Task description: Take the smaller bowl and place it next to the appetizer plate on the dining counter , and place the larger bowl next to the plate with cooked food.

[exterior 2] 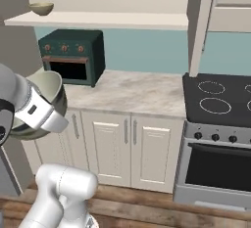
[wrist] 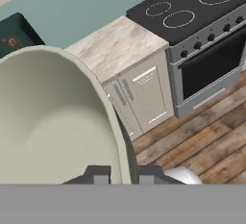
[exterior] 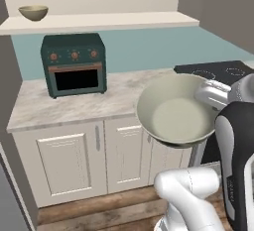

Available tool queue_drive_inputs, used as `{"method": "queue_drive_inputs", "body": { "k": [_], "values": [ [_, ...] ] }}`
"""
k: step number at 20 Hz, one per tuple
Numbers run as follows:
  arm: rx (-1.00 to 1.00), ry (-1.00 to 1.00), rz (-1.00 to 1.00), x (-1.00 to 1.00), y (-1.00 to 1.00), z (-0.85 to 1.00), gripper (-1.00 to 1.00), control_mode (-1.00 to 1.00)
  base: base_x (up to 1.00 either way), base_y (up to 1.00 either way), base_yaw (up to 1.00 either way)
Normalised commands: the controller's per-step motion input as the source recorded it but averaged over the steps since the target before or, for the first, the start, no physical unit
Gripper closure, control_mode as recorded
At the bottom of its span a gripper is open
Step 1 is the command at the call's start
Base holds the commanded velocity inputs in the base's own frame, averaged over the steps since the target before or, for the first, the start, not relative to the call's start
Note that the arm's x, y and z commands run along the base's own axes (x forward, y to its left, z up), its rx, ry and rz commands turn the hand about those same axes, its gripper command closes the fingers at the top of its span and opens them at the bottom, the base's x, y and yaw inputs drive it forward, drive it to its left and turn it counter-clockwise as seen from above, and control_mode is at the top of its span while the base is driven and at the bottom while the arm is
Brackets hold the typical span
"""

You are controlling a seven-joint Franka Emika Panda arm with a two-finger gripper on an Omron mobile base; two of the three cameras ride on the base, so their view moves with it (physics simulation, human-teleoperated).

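Cream-glazed inside, the round deep larger bowl [exterior: 174, 110] hangs rim-clamped in the gripper [wrist: 124, 174].

From the hand view I see the big bowl [wrist: 53, 122] cut off by the left edge, its rim hiding the gripper [wrist: 124, 174] tips' contact, while in the left base view my arm covers much of the stove [exterior: 218, 71].

No legible text, labels, brands or numbers appear on any surface. The toaster oven [exterior: 74, 64] dials carry no readable markings.
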Motion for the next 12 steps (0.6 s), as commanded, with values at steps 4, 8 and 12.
{"method": "queue_drive_inputs", "body": {
  "k": [4,8,12],
  "values": [
    [0.0,0.0,0.0,0.0,0.0,0.0,1.0,1.0,-0.65,0.0,-0.34],
    [0.0,0.0,0.0,0.0,0.0,0.0,1.0,1.0,-0.36,0.0,-0.5],
    [0.0,0.0,0.0,0.0,0.0,0.0,1.0,1.0,-0.04,0.04,-0.54]
  ]
}}
